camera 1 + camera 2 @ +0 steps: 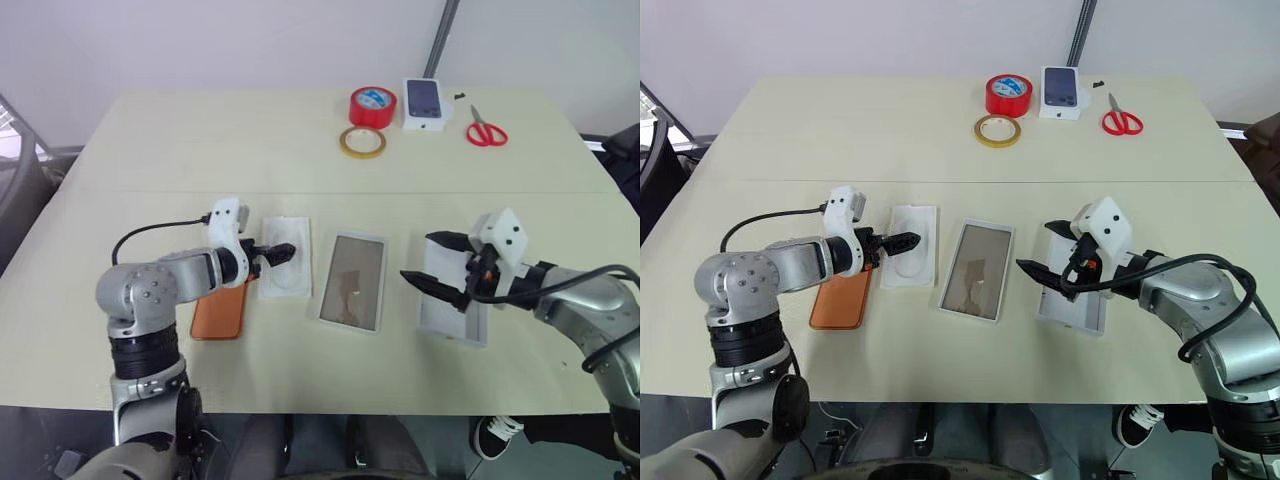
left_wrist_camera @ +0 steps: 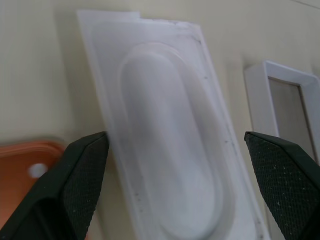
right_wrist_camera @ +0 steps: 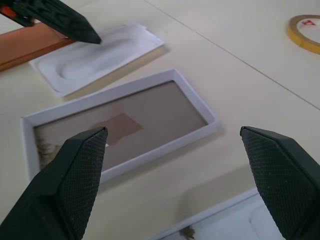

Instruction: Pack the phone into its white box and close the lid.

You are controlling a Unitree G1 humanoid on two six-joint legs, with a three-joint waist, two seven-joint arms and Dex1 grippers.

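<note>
Nothing is packed yet, as far as we can see: the phone (image 1: 838, 299) lies flat on the table (image 1: 940, 140) at our left, partly under our left arm, outside any container. The white box (image 1: 978, 271) sits open in the middle, its tan floor bare apart from a darker patch, with nothing in it. The lid (image 1: 1072, 302) lies apart from the box on our right, inside face up, not yet fitted. Between phone and box lies the flat white insert (image 1: 911, 259) with its oval recess empty. Our left gripper (image 1: 902, 241) hovers over that insert with fingers spread wide and empty; our right gripper (image 1: 1052, 252) hangs above the lid, also wide and holding nothing. We judge that every step remains: phone into box, then lid on.
</note>
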